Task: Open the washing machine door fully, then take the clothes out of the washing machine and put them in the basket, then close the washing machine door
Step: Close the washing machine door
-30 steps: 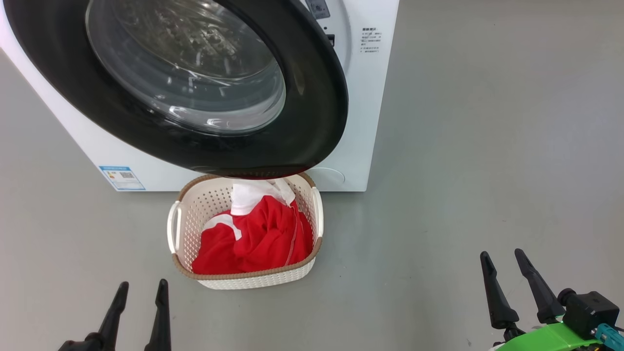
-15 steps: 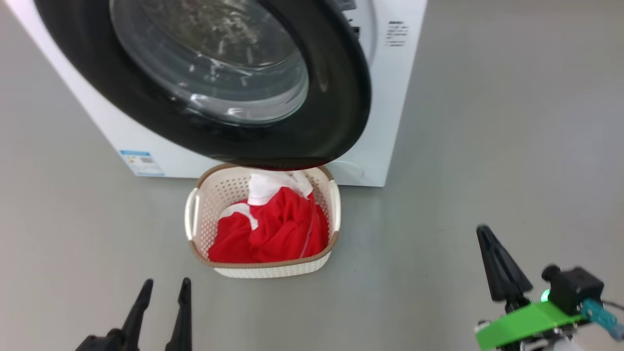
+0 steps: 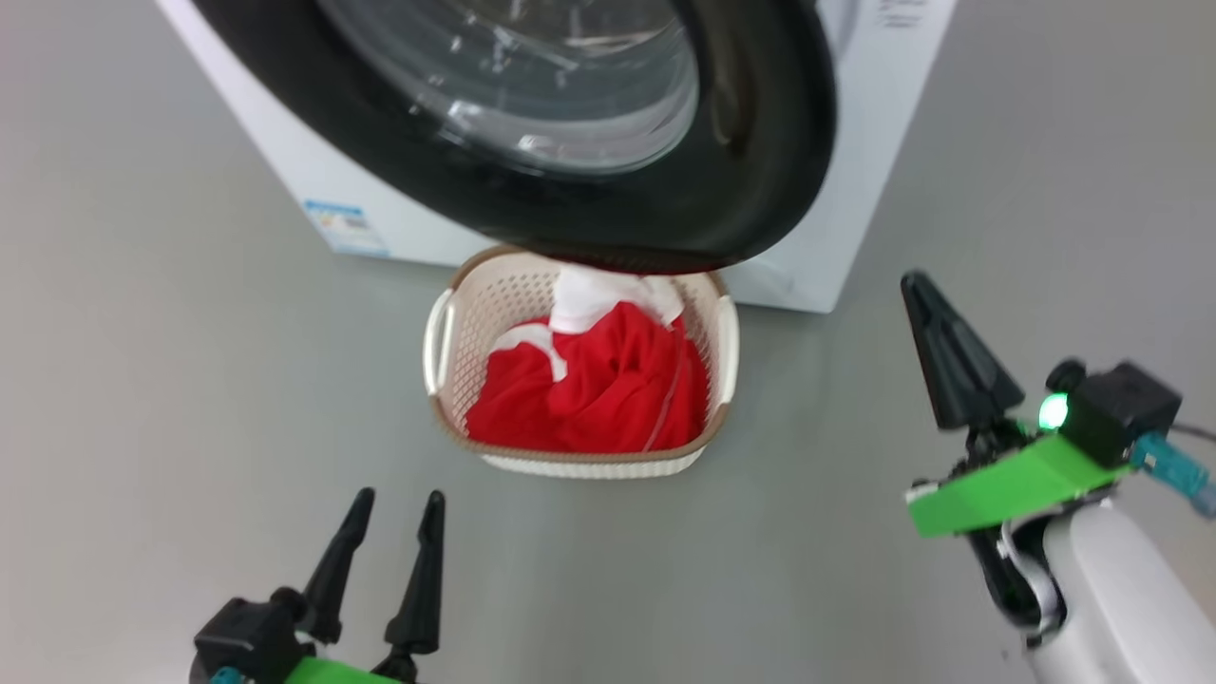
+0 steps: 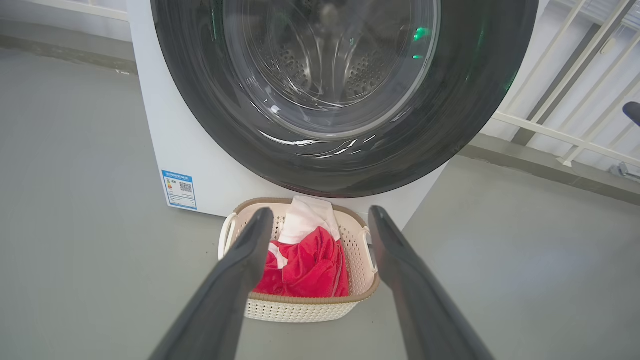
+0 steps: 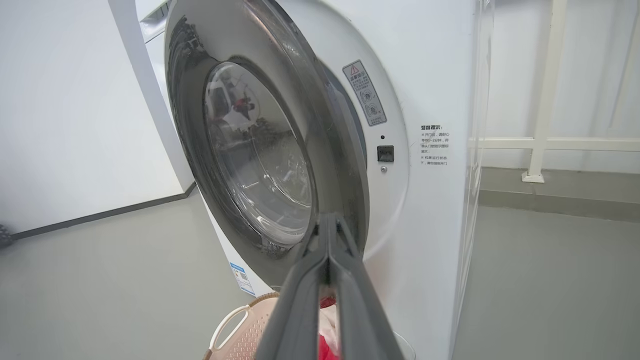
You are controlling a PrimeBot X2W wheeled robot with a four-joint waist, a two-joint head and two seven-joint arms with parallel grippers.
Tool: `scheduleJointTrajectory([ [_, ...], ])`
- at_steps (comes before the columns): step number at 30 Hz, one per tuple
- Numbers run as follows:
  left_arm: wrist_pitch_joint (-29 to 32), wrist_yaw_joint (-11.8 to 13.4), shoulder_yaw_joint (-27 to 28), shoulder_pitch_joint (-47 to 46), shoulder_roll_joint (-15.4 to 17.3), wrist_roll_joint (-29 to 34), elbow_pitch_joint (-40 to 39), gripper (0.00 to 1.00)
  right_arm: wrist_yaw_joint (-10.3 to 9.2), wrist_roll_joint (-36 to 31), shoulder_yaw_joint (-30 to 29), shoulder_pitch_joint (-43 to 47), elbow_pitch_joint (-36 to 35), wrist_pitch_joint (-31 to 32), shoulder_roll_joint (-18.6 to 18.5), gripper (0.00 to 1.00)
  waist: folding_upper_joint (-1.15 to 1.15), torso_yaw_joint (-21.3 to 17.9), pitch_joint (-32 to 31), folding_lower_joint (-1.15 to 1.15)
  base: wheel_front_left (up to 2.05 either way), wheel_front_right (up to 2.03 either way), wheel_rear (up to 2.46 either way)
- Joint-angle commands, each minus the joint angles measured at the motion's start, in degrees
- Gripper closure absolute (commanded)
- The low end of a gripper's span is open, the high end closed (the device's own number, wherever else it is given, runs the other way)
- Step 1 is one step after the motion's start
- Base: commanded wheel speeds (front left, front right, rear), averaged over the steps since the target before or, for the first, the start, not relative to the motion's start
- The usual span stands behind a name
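The red clothes [image 3: 589, 389] lie in the basket [image 3: 581, 456] on the floor [image 3: 190, 380] under the open door [image 3: 760, 142], so the right pincer [image 3: 918, 287], clenched empty, looks set to push it shut; the left pincer [image 3: 399, 499] hangs released.

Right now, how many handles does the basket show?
2. The left handle is on the left wall of the basket, the right handle on its right wall. The washing machine door hides its far rim.

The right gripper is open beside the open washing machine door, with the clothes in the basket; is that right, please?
Not quite: the right gripper is shut, fingers pressed together, as the right wrist view shows. The washing machine door is open and the clothes lie in the basket.
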Motion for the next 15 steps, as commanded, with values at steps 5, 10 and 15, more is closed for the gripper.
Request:
scheduleJointTrajectory([
  [5,-0.7,1.1,-1.1,-2.8,0.3,-2.0,-2.0,0.0,0.01,1.3,2.5,-6.1,-0.3,-0.4,-1.5,1.0,0.0,4.7,4.7,0.0,0.0,0.0,0.0],
  [10,-0.7,2.0,-3.7,-4.3,0.3,-3.7,-2.8,0.0,0.01,1.3,2.9,-10.5,1.4,-0.4,-3.0,1.0,0.0,6.9,7.4,0.0,0.0,0.0,0.0],
  [15,-0.7,2.8,-6.0,-5.7,0.3,-5.0,-3.3,0.0,0.01,1.2,2.7,-14.4,3.1,-0.4,-4.3,1.0,0.0,8.6,10.0,0.0,0.0,0.0,0.0],
])
